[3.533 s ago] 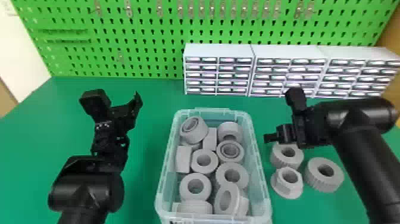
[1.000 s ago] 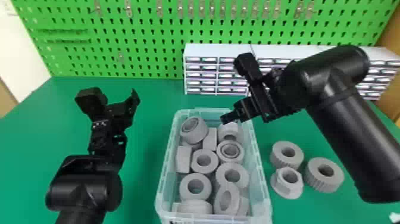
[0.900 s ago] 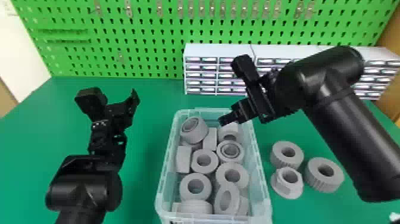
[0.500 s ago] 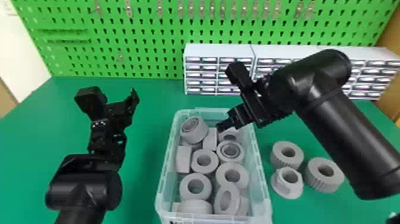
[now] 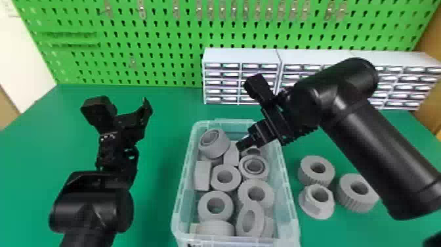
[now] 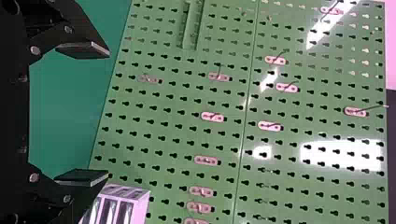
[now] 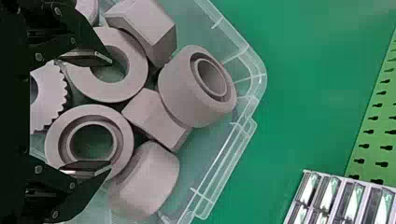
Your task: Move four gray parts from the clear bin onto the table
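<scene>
Several gray parts [image 5: 232, 157] in clear bin [image 5: 288, 193], below right tool [image 5: 242, 145]

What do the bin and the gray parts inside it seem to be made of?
The clear bin looks like smooth plastic: the green table shows through its walls. The gray parts have an even, matte surface without metallic shine, probably plastic too, though the look alone does not settle it.

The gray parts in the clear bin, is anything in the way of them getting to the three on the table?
Yes, the bin's right wall stands between the gray parts inside and the three parts on the table. They would probably need lifting up over it.
</scene>
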Robot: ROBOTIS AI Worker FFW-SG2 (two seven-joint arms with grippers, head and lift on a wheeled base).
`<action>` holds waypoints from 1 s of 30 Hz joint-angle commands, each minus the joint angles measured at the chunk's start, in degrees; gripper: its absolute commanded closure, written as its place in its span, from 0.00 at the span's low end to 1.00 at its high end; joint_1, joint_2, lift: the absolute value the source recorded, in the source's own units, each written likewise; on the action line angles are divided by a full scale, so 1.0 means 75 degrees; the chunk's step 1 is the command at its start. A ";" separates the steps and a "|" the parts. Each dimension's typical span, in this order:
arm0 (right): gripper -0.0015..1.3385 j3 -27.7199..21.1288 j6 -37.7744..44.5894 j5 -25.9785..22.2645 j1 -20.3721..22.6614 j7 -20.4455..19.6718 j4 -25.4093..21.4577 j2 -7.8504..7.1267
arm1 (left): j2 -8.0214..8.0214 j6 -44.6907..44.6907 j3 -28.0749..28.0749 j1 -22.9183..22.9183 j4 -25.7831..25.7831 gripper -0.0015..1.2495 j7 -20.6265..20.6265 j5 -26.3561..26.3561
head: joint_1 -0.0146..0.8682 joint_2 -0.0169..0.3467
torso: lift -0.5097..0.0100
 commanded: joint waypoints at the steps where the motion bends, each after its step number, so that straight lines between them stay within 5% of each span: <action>1: 0.36 0.0082 0.0110 0.0024 -0.0028 0.0000 0.0138 0.0001 | 0.0001 0.0000 0.0007 0.0013 -0.0012 0.28 0.0007 0.0002 | 0.80 0.24 | 0.88; 30: 0.36 0.0516 -0.0464 -0.0069 -0.0110 0.0000 0.1462 0.0095 | 0.0001 0.0000 -0.0040 -0.0057 0.0000 0.28 0.0007 0.0119 | 0.80 0.24 | 0.88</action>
